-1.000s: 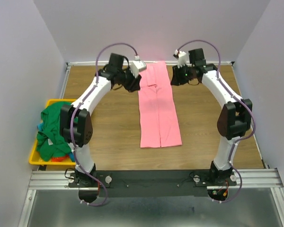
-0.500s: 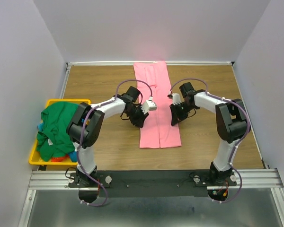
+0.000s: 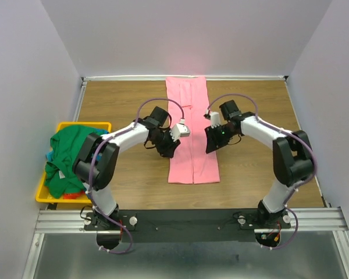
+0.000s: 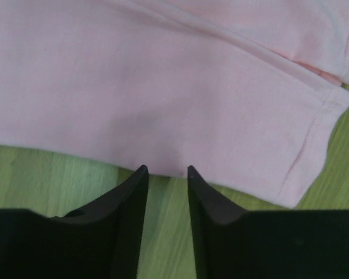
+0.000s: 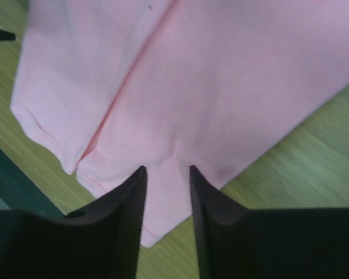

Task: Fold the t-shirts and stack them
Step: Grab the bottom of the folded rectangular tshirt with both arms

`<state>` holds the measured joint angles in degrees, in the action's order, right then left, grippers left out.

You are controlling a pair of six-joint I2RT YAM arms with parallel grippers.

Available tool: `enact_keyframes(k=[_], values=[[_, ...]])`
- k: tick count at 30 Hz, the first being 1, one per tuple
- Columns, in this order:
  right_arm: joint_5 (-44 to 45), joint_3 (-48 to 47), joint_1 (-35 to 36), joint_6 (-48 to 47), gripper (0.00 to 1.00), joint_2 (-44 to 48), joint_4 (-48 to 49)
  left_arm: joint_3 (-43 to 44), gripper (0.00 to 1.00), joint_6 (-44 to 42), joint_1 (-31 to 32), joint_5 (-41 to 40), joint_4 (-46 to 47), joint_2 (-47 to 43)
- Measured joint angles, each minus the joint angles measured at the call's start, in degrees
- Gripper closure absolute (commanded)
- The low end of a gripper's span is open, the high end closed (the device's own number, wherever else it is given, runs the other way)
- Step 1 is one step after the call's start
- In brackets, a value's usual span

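Note:
A pink t-shirt [image 3: 189, 116], folded into a long narrow strip, lies flat from the table's far edge toward me. My left gripper [image 3: 167, 147] is low at the strip's left edge. In the left wrist view it [image 4: 164, 170] is open, tips just touching the pink hem [image 4: 163, 87], bare wood between the fingers. My right gripper [image 3: 212, 142] is at the strip's right edge. In the right wrist view it [image 5: 166, 168] is open over the pink cloth [image 5: 221, 75], which puckers slightly at the tips. A green t-shirt [image 3: 67, 154] is heaped in the bin.
The yellow bin [image 3: 100, 124] stands at the table's left edge, with bits of blue [image 3: 49, 156] and orange [image 3: 75, 196] cloth under the green heap. Walls close the table on three sides. The metal rail [image 3: 186, 218] with the arm bases runs along the near edge.
Both arms came from the shirt's far end down to its middle, and the far end now lies flat. The strip's near end has shifted slightly left. The right gripper widened a little.

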<state>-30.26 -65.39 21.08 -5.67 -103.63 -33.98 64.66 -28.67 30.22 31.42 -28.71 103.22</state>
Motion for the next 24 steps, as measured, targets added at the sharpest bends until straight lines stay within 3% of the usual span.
enact_keyframes(k=[3,5,6,10,16,20,24], values=[[1.6,-1.57,0.02,-1.57,0.43,6.43,-1.2,-0.33,0.3,-0.09,0.0,-1.22,-1.16,-6.86],[3.21,-4.39,0.02,-4.15,0.2,12.09,-1.25,0.07,0.06,-0.24,0.02,-2.25,-0.52,-14.29],[4.0,-6.38,0.02,-6.08,0.03,14.93,-1.31,0.31,0.01,-0.09,0.02,-3.04,0.57,-18.6],[5.55,-13.88,-0.02,-12.04,0.0,21.7,-0.31,2.84,0.01,-0.42,0.0,-5.75,7.13,-33.33],[3.43,-17.42,-0.02,-21.42,0.0,23.78,0.55,2.27,0.01,-2.6,0.02,-5.4,18.08,-39.8],[-1.01,-10.97,0.02,-31.19,0.0,25.16,-2.99,0.24,0.03,-12.33,0.31,-0.57,12.94,-37.2],[-2.69,3.5,2.19,-41.33,0.02,29.92,-7.45,-10.27,0.07,-21.07,3.3,2.45,6.12,-37.05]])
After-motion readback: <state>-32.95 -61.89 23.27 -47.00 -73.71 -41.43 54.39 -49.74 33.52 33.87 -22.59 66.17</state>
